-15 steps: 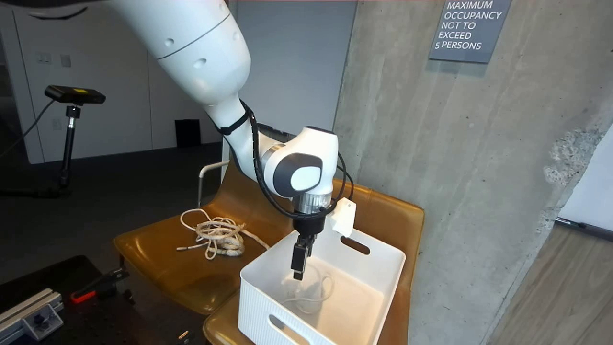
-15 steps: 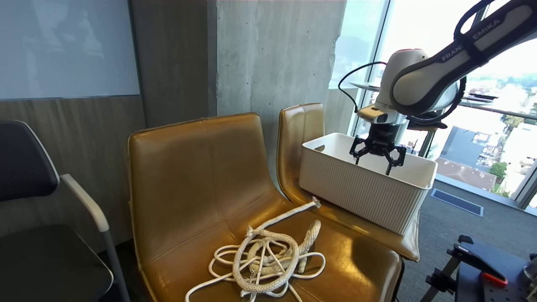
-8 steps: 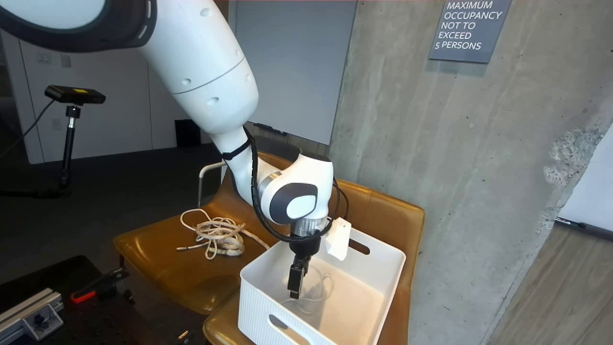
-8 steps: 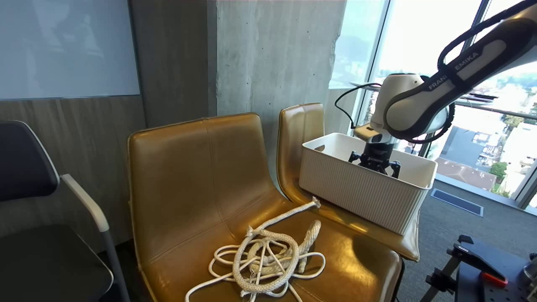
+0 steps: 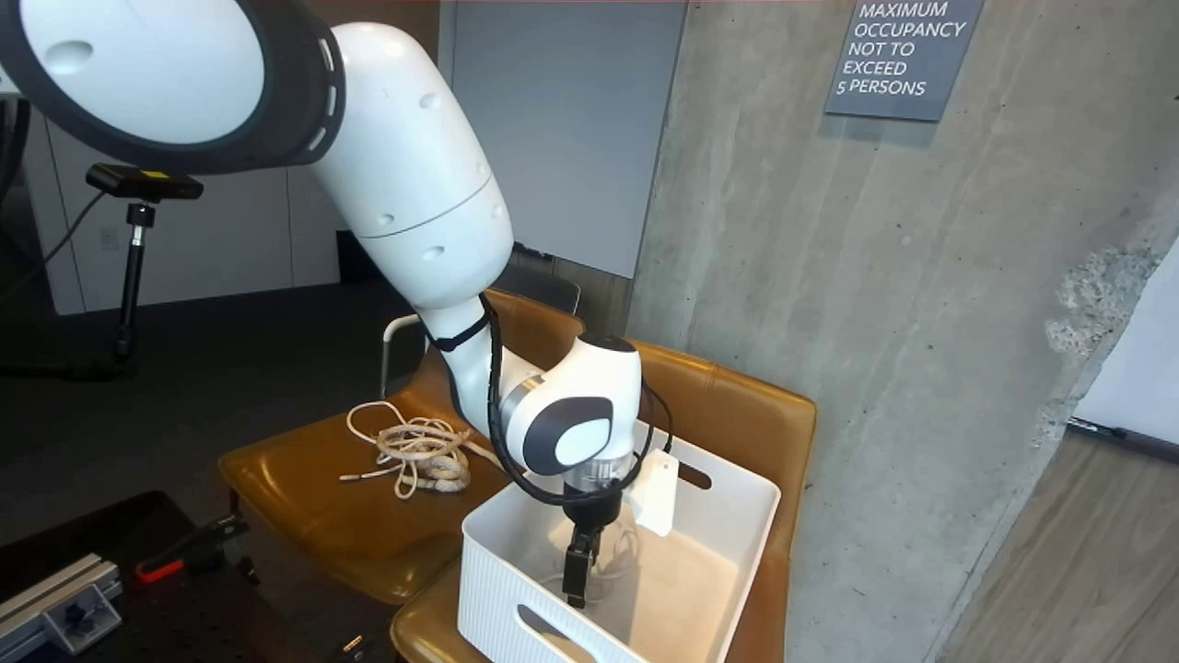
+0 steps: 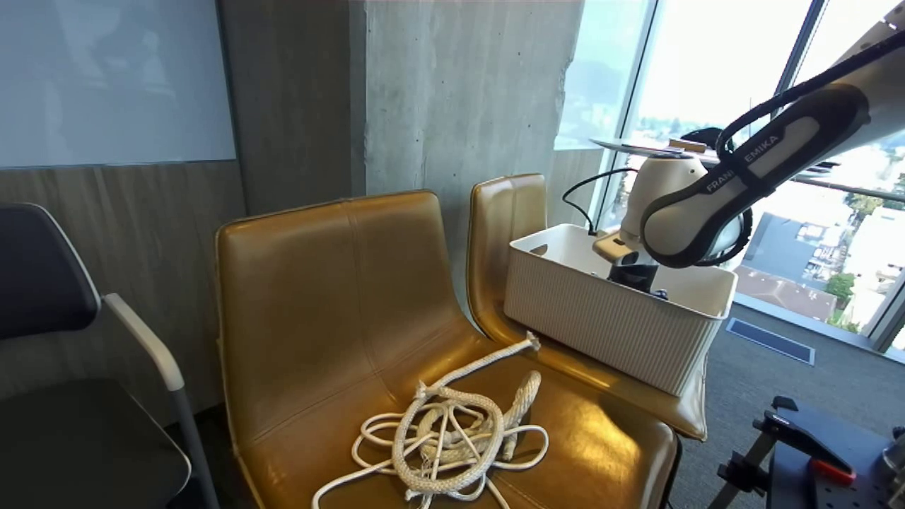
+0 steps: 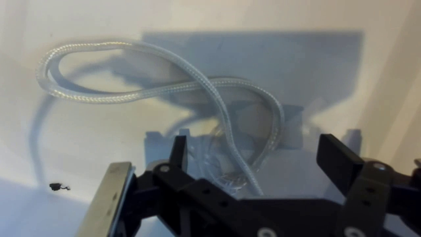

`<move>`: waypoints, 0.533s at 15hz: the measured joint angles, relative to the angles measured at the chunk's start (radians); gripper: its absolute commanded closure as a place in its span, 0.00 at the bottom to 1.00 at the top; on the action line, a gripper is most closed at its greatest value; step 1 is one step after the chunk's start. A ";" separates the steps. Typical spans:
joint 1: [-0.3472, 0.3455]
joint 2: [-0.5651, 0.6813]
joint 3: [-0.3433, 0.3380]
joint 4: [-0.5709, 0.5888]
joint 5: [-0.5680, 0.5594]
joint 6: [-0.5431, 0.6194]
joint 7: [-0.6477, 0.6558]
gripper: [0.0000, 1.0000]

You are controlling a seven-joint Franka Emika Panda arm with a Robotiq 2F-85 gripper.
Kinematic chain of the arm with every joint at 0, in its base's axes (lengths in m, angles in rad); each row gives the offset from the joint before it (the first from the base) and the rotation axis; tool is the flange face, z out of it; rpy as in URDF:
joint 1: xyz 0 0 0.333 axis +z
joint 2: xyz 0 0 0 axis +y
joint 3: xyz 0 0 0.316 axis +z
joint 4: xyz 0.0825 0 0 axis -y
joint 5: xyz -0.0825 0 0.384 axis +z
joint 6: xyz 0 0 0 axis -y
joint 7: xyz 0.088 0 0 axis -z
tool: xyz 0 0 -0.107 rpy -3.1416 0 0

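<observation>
Fingers (image 7: 338,164) wide apart inside a white bin (image 6: 608,325).
In the wrist view, a white cord (image 7: 207,85) shows partly between the fingers, its loop spread just beyond them; outside the bin, well apart from the fingers, a heap of rope (image 6: 456,452) lies on a tan chair (image 6: 318,297).

In an exterior view I can read a gray occupancy sign (image 5: 903,61) high on the concrete wall (image 5: 939,341), which is chipped farther right. In an exterior view I see a dark chair (image 6: 78,438) with a pale armrest (image 6: 145,339), below a whiteboard (image 6: 113,85), and a floor vent (image 6: 771,341) near tall windows (image 6: 707,63) overlooking city buildings (image 6: 795,233).
</observation>
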 measured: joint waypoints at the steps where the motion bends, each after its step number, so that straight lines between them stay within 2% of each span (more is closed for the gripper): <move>1: 0.000 0.010 -0.002 0.009 -0.004 0.002 0.000 0.00; 2: 0.000 0.019 -0.002 0.018 -0.007 0.003 0.000 0.25; 3: 0.000 0.029 -0.002 0.027 -0.008 0.004 0.000 0.28; 8: 0.002 0.053 -0.002 0.060 -0.018 0.005 0.000 0.65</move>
